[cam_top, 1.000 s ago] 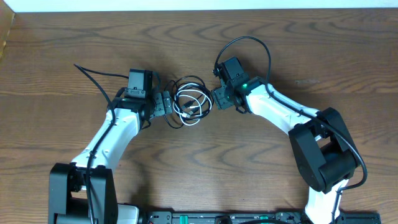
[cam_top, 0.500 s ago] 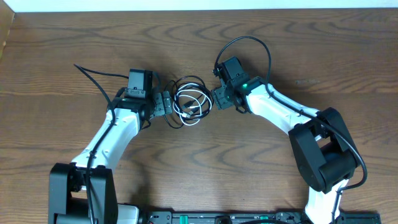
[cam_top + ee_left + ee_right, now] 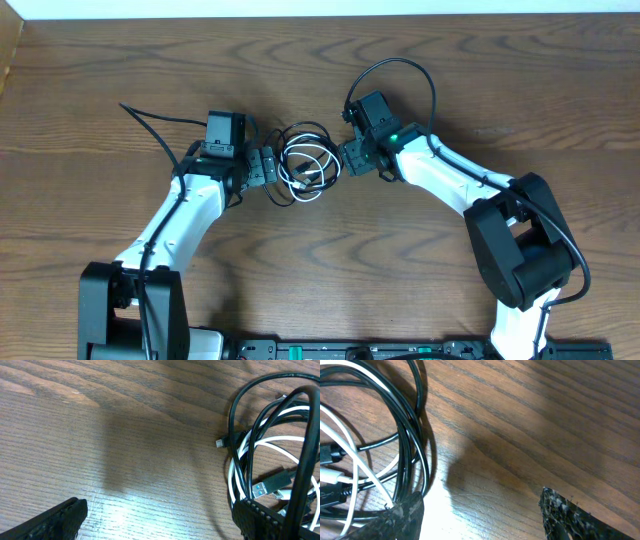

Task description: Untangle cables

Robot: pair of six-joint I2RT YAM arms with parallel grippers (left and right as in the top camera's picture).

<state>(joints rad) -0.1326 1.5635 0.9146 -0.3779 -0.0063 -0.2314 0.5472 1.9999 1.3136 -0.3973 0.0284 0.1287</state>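
Inspection: two cables are lying coiled together on the table, between both hands.
The left hand is standing released at the coil's edge; the black cable and white cable are lying intertwined; the right hand is gaping too, one finger against the black loops.

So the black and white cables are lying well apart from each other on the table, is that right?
Not quite: the black cable and the white cable lie on the table looped through each other in one tangle, as the left wrist view shows.
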